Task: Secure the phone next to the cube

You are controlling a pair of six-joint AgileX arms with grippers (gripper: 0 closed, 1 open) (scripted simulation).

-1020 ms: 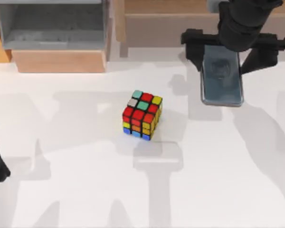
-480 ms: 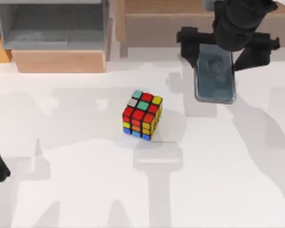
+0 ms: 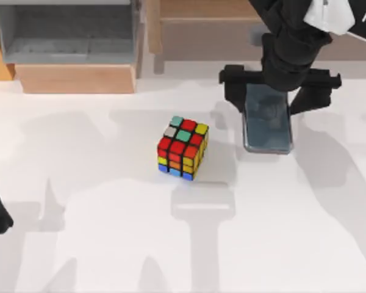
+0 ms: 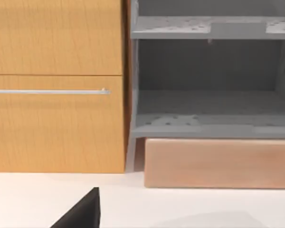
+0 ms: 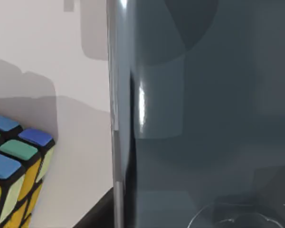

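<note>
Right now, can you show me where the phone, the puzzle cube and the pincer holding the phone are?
phone (image 3: 268, 127): top view, middle of its glossy screen.
puzzle cube (image 3: 183, 146): top view, its stickered upper face.
right pincer (image 3: 279, 85): top view, midway between its fingertips, over the phone's far end.

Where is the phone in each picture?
Top view: the phone lies right of the cube, under the right hand.
Left wrist view: not in it.
Right wrist view: the phone is close up, beside the cube.
Shared landmark: the cube.
</note>
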